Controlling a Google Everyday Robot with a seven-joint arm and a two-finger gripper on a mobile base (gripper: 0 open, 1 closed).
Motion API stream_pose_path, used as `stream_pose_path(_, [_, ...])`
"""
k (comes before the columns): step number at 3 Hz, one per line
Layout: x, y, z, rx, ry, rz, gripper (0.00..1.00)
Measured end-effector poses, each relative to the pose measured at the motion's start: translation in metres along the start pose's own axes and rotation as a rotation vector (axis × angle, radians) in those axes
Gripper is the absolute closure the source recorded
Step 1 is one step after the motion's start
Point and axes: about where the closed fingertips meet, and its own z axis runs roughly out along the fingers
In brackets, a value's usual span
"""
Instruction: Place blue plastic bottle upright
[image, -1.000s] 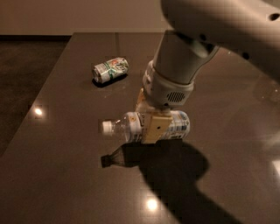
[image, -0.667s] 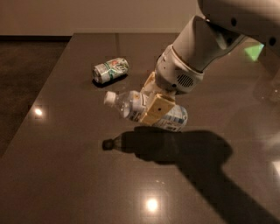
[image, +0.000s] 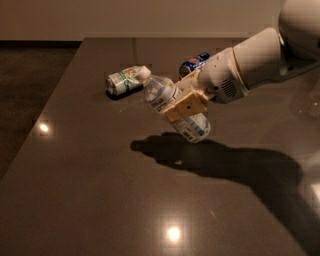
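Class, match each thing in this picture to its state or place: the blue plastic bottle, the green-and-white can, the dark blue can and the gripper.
Things:
1. blue plastic bottle
2. green-and-white can
3. dark blue can
4. gripper

States:
A. partly hidden behind the arm
B. shut around another item, above the middle of the table
C. lying on its side on the table
D. tilted, cap pointing up and left

Pairs: 1-D; 2-C; 3-A; 4-B

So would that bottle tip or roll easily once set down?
Probably. The blue plastic bottle, tilted in the shut gripper above the table, looks clear and empty, so likely light. Tall and narrow, it may tip; round, it would roll.
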Motion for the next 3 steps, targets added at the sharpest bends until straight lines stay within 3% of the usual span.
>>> stream_pose_path(2, [-0.006, -0.0201, -0.0109, 0.083, -0.339, 0.075, 1.0])
stream_pose_path(3, [-0.005, -0.0215, -0.0114, 0.076, -0.487, 0.078, 1.0])
